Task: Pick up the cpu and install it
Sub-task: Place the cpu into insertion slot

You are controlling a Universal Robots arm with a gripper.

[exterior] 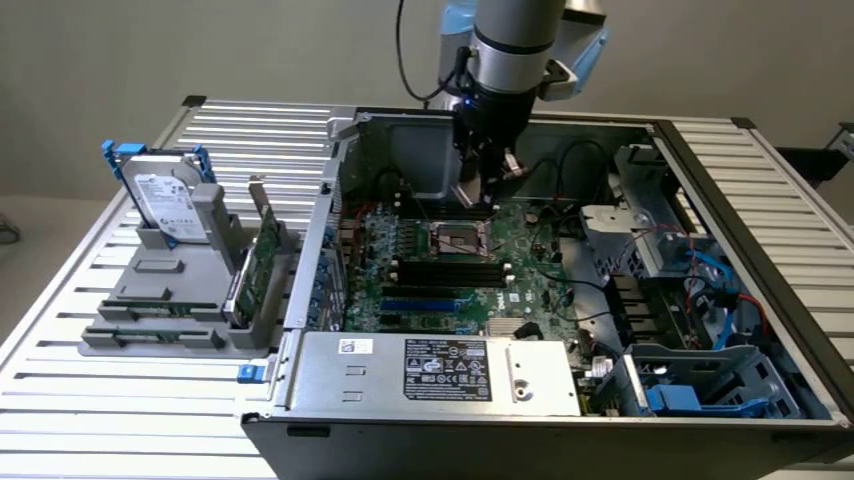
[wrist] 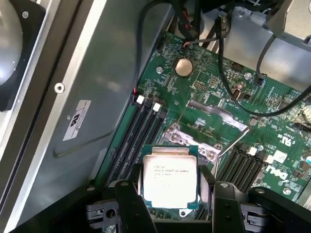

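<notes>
The cpu (wrist: 170, 177) is a small square chip with a silver top, printed text and a green rim. It sits between my gripper's two dark fingers (wrist: 130, 206), and the gripper (wrist: 172, 206) is shut on it. In the wrist view the socket's metal frame (wrist: 194, 140) lies just beyond the chip, with its load plate (wrist: 216, 114) swung open. In the exterior view my gripper (exterior: 477, 192) hangs inside the open computer case, a little above and behind the dark square socket (exterior: 454, 240) on the green motherboard (exterior: 534, 280).
Black memory slots (wrist: 141, 131) run beside the socket. Black cables (wrist: 243, 92) cross the board near a coin battery (wrist: 183, 67). The case wall (wrist: 82, 107) stands close by. A hard drive with blue handles (exterior: 167, 205) stands on a grey rack at the exterior view's left.
</notes>
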